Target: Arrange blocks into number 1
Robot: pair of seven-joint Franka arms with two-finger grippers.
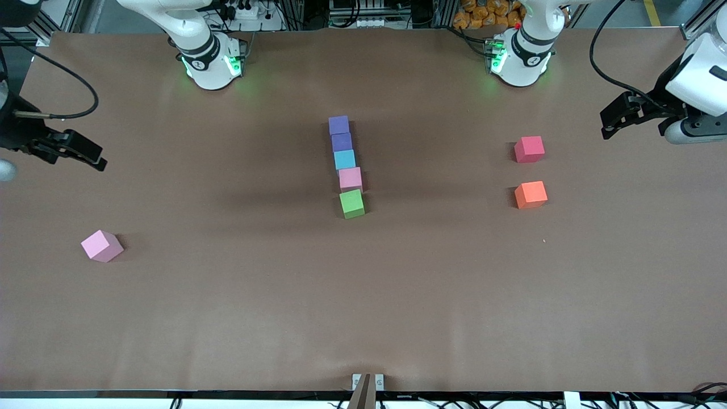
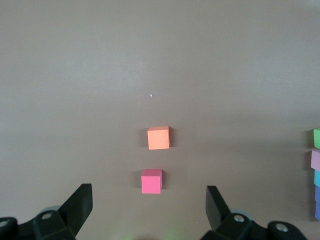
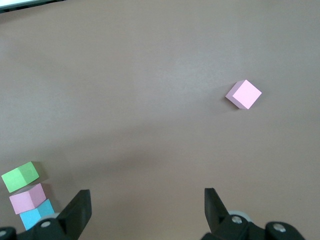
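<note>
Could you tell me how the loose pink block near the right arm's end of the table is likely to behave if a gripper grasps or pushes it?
The pink block looks matte and foam-like, so it is probably light and may give slightly under the fingers rather than slip. Its flat faces suggest it would slide or turn when pushed, not roll. It sits turned at an angle, so the open right gripper may need to rotate to meet its faces squarely.

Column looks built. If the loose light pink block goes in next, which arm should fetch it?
Probably the right. The light pink block lies toward its end of the table; the right gripper hangs open and empty there. The left gripper, also open, is over the other end.
</note>
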